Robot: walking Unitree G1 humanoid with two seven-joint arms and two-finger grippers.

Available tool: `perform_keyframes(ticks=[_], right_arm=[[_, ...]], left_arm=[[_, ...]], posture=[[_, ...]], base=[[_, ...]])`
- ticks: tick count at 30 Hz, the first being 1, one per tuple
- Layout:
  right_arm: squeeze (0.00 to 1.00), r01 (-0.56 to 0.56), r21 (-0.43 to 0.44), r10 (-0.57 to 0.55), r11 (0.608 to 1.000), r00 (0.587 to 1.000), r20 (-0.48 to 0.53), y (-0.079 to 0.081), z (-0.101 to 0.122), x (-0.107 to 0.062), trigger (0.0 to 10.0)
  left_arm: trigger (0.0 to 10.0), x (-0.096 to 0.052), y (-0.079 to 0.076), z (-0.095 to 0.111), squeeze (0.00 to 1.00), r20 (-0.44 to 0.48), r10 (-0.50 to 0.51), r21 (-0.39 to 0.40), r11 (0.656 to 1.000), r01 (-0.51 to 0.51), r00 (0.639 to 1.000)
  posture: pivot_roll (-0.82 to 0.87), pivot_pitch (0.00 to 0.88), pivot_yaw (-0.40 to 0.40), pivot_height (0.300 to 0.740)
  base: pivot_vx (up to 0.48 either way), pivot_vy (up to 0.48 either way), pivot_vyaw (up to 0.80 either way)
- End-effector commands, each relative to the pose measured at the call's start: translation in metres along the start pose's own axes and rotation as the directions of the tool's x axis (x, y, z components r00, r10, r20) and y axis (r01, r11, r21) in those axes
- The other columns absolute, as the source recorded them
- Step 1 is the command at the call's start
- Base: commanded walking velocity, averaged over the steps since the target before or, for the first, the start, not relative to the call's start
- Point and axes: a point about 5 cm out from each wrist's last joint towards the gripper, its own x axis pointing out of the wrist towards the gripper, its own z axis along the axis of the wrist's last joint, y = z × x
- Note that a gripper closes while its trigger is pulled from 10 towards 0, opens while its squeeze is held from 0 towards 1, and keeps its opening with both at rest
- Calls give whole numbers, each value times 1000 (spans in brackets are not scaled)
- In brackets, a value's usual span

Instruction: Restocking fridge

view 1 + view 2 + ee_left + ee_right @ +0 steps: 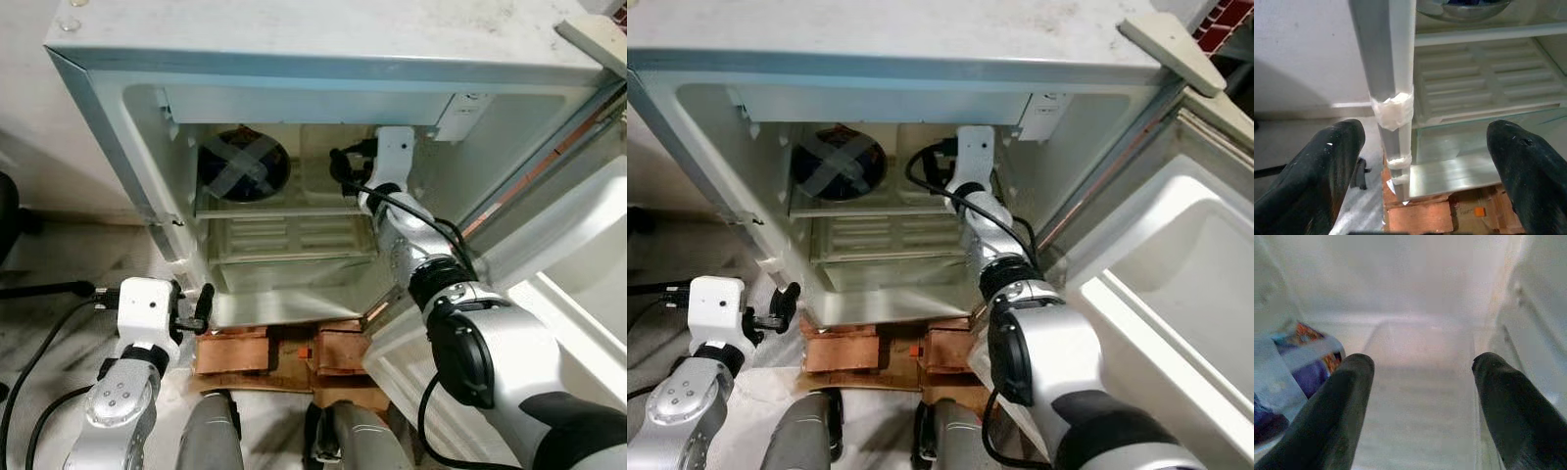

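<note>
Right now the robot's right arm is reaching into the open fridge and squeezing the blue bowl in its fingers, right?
Not quite. The right gripper is inside the fridge, but the right wrist view shows its fingers open and empty, with the blue bowl beside them on the shelf.

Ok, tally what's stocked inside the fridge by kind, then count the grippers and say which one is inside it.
Taped blue bowl on the upper shelf: 1
Other items I can make out in the fridge: 1, a clear container
Total stocked: 2
Grippers: 2, with the right gripper open inside, beside the bowl, and the left gripper open outside by the fridge's front edge.
</note>
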Motion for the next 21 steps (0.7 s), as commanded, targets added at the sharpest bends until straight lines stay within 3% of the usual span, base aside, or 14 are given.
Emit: perform_keyframes(ticks=[1,4,9,12,15,18,19,21], right_arm=[[1000,-32,-9,32,999,999,38,-3,4,-2,10000],[1000,-87,-38,89,996,994,65,-2,4,-5,10000],[1000,-192,-102,205,976,969,138,-9,-10,-33,10000],[1000,-196,-118,212,974,967,142,-10,-13,-41,10000],[1000,-174,-90,187,981,968,168,-10,-20,-77,10000],[961,-145,-71,155,987,972,175,-11,-21,-88,10000],[0,-127,-68,137,990,975,177,-12,-22,-94,10000],[0,-11,-20,14,1000,986,164,-17,-33,-118,10000]], left_arm=[[10000,0,0,-6,0,-19,4,2,1000,-4,1000],[10000,4,-1,-5,0,-13,-1,2,1000,1,1000],[10000,16,-5,-2,0,24,-18,-23,1000,19,1000],[10000,18,-6,-2,0,33,-22,-33,999,23,999],[10000,22,-7,-3,0,36,-29,-45,999,31,999],[10000,24,-6,-3,0,37,-35,-43,998,37,999],[10000,25,-6,-3,0,39,-37,-44,998,38,999],[10000,31,-7,-2,0,49,-52,-41,998,54,997]], posture=[[177,131,-115,740],[165,117,-114,740],[116,72,-111,740],[116,72,-111,740],[78,41,-88,740],[65,35,-79,740],[57,33,-73,740],[40,25,-64,740]], base=[[0,0,0],[0,0,0],[0,0,0],[0,0,0],[0,0,0],[0,0,0],[0,0,0],[0,0,0]])
